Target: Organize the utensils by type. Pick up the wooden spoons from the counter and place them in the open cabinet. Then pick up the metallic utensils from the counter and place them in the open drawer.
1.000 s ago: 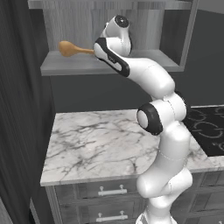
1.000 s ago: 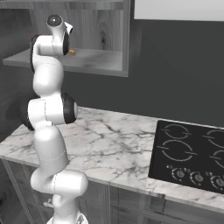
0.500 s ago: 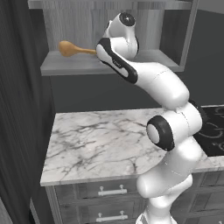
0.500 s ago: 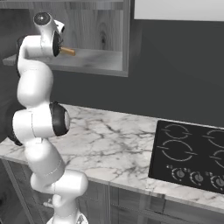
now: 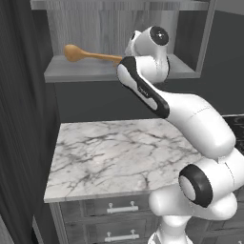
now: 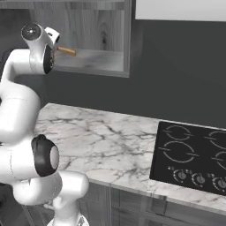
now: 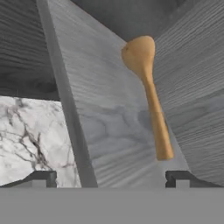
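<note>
Gripper (image 7: pixel 111 177) wide open, empty, hovering at front edge of open cabinet (image 5: pixel 86 71). Wooden spoon (image 7: pixel 146 92) flat on shelf – straight ahead of the fingertips, apart. Long axis away from gripper – handle end near, bowl far. Counter (image 5: pixel 119 152) below.

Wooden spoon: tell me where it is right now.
The wooden spoon lies flat on the shelf of the open cabinet above the counter's left end, bowl pointing left in the left base view. The open gripper sits just off its handle end, not touching.
</note>
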Controlling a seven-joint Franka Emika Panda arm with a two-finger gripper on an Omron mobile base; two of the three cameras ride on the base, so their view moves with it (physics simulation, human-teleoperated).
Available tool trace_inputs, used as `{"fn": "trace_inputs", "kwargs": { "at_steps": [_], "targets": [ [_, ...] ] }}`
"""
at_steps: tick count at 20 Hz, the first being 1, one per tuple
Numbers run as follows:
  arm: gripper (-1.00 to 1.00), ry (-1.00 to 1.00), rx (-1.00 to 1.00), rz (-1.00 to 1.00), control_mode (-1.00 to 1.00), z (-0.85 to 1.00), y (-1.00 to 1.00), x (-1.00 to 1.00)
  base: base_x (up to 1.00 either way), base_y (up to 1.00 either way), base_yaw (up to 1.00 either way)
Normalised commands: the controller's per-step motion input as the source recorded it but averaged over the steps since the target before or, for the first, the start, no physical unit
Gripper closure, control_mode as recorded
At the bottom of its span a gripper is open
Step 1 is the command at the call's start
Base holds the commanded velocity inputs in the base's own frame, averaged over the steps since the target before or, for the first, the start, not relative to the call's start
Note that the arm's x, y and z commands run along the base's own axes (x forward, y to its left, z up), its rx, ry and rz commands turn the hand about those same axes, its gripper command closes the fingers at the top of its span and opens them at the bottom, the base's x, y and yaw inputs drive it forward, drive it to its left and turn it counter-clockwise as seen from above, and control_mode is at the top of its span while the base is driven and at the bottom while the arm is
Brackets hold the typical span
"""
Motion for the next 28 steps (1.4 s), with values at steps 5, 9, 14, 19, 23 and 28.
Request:
{"fn": "trace_inputs", "kwargs": {
  "at_steps": [5,9,14,19,23,28],
  "targets": [
    [-1.00,0.03,0.25,-0.46,-1.00,0.36,-0.34,-1.00,0.00,0.00,0.00],
    [-1.00,0.06,0.25,-0.51,-1.00,0.20,-0.47,-1.00,0.00,0.00,0.00],
    [-1.00,-0.05,0.29,-0.38,-1.00,0.00,-0.37,-1.00,0.00,0.00,0.00],
    [-1.00,-0.05,0.43,-0.31,-1.00,0.00,-0.45,-1.00,0.00,0.00,0.00],
    [-1.00,-0.03,0.52,-0.20,-1.00,-0.02,-0.52,-0.78,0.00,0.00,0.00],
    [-1.00,-0.08,0.56,-0.04,-1.00,-0.19,-0.60,-0.56,0.00,0.00,0.00]
  ]
}}
